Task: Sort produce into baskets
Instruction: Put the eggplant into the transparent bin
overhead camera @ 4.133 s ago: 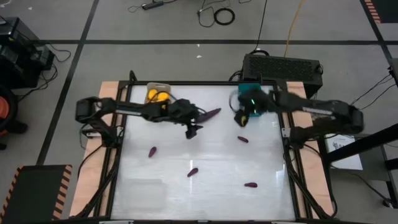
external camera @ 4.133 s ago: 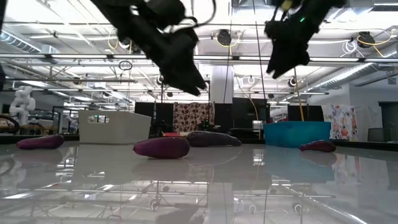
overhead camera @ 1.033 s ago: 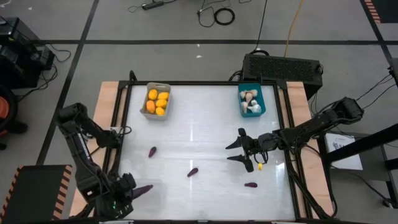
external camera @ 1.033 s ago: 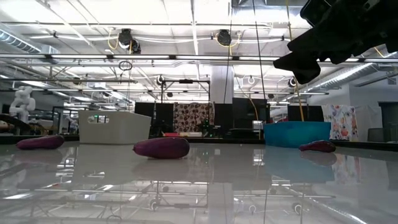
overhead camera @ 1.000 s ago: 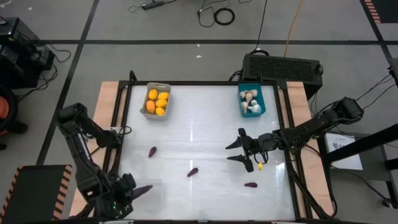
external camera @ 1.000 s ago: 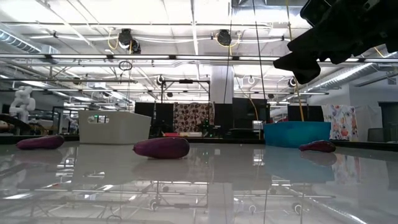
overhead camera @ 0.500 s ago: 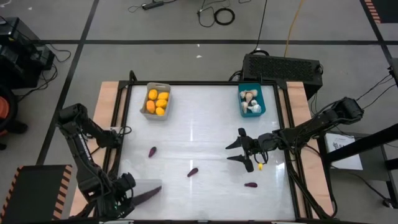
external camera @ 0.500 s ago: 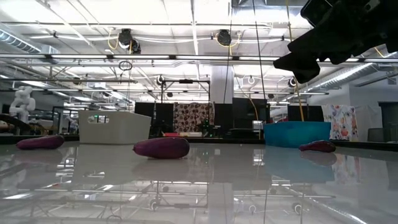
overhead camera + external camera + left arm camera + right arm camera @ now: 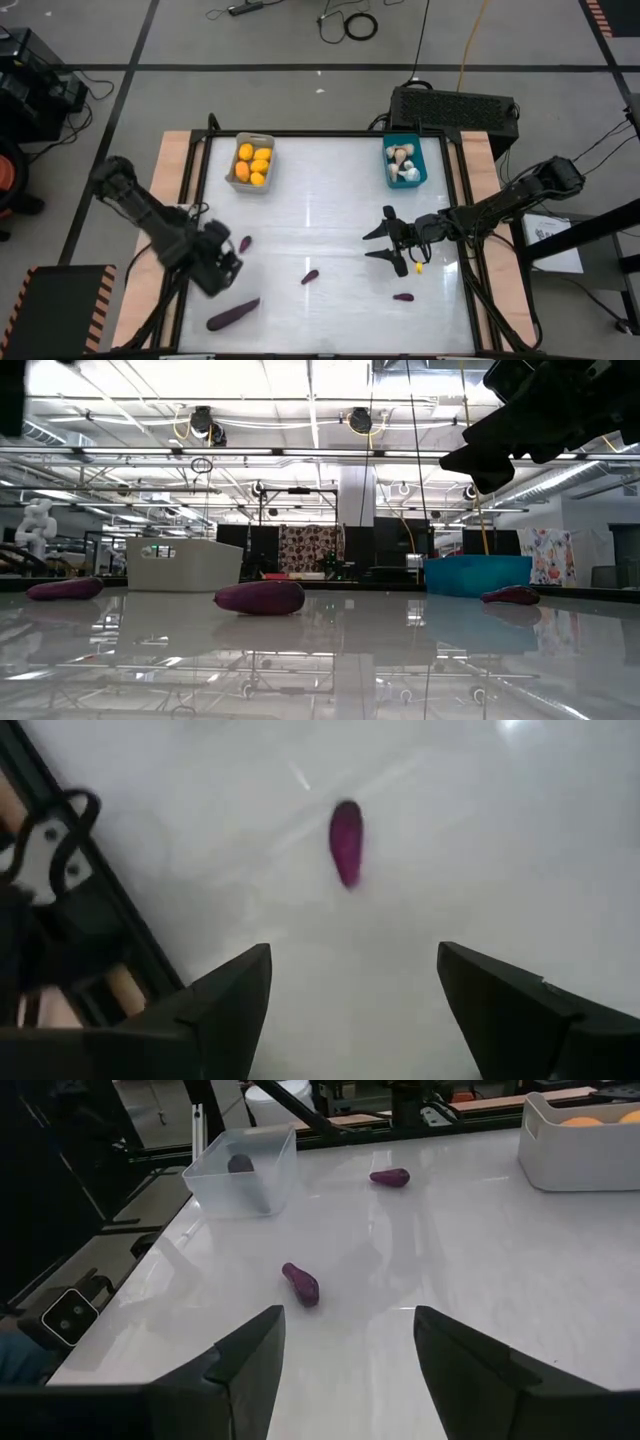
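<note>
Large dark purple elongated toy eggplant point(image 9: 233, 314) lying in the clear see-through plastic bin point(image 9: 243, 1173) at the table's near left corner, just below the left gripper point(image 9: 216, 268), whose fingers are spread and empty. Right gripper point(image 9: 387, 244), fingers apart, hovers mid-right above a small purple eggplant point(image 9: 403, 297). Glossy white tabletop point(image 9: 330, 200); grey floor with cables beyond.

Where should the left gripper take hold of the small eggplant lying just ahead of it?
Grip the small eggplant across its narrow middle, coming straight down. It lies flat on the table with bare surface all around, and its long axis runs away from the open left gripper, so the fingers would likely close on its slim sides.
</note>
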`<control>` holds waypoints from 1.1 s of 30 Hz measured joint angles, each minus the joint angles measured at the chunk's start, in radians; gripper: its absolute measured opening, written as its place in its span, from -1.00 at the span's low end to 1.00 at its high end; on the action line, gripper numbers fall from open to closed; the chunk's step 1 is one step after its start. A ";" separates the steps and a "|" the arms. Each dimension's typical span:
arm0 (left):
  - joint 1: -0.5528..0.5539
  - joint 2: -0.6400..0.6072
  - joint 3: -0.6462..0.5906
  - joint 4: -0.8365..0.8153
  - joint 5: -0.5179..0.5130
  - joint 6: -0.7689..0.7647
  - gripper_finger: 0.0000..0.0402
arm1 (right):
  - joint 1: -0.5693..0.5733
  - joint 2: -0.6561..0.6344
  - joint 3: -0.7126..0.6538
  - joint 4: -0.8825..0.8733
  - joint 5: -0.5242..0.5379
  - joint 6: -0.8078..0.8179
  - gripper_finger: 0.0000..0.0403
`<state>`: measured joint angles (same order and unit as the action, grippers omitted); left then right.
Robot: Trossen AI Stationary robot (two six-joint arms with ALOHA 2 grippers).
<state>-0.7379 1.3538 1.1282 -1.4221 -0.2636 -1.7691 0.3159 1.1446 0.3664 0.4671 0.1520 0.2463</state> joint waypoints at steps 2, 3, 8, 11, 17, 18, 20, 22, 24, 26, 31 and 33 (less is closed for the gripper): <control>0.072 -0.030 -0.055 0.077 0.002 0.083 0.46 | 0.000 0.000 0.000 -0.001 0.000 -0.001 0.07; 0.108 -0.042 -0.085 0.126 0.008 0.126 0.46 | 0.000 0.000 0.000 -0.001 0.000 0.000 0.07; 0.259 -0.090 -0.251 0.308 0.089 0.269 0.46 | 0.000 0.000 0.000 -0.017 0.000 -0.004 0.07; 0.327 -0.099 -0.339 0.365 0.127 0.284 0.46 | 0.000 0.000 0.000 -0.039 0.000 -0.005 0.07; 0.407 -0.101 -0.461 0.558 0.148 0.363 0.46 | 0.000 0.000 0.000 -0.068 0.000 -0.027 0.07; 0.416 -0.101 -0.477 0.594 0.153 0.372 0.46 | 0.000 0.000 0.000 -0.068 0.000 -0.030 0.07; 0.433 -0.100 -0.506 0.642 0.159 0.386 0.46 | 0.000 0.000 0.000 -0.069 0.000 -0.032 0.07; 0.446 -0.097 -0.523 0.668 0.160 0.396 0.46 | 0.000 0.000 0.000 -0.069 0.000 -0.042 0.07; 0.458 -0.094 -0.540 0.690 0.160 0.401 0.46 | 0.000 0.000 0.000 -0.069 0.001 -0.050 0.07; 0.466 -0.093 -0.559 0.715 0.160 0.415 0.46 | 0.000 0.000 0.000 -0.069 0.001 -0.052 0.07; 0.472 -0.093 -0.575 0.762 0.172 0.425 0.43 | 0.000 0.000 0.000 -0.070 0.001 -0.053 0.07; 0.472 -0.093 -0.575 0.762 0.186 0.425 0.37 | 0.000 0.000 0.000 -0.070 0.001 -0.054 0.07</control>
<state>-0.2661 1.2610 0.5533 -0.6600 -0.0777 -1.3444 0.3157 1.1446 0.3664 0.3973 0.1528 0.1925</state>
